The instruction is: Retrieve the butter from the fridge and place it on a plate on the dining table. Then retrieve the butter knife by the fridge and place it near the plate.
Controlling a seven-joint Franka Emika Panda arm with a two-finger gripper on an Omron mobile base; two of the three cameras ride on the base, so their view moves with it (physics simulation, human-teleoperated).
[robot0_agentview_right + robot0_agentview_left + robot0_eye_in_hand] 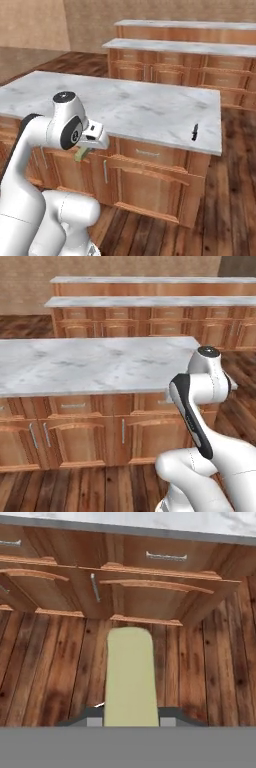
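My gripper (129, 719) is shut on the butter (129, 677), a pale-yellow stick that juts forward from between the fingers over the wood floor. From the right base view the butter (80, 155) hangs under the hand (92, 136), just in front of the cabinet doors. The butter knife (194, 131), small and dark, lies on the marble top near the counter's right edge. The fridge, the plate and the dining table are out of view.
A marble-topped cabinet counter (90, 363) with drawers and doors (150, 587) stands straight ahead. Behind it run two more wood counters (150, 302). Dark plank flooring (225, 210) lies around the counter and to its right.
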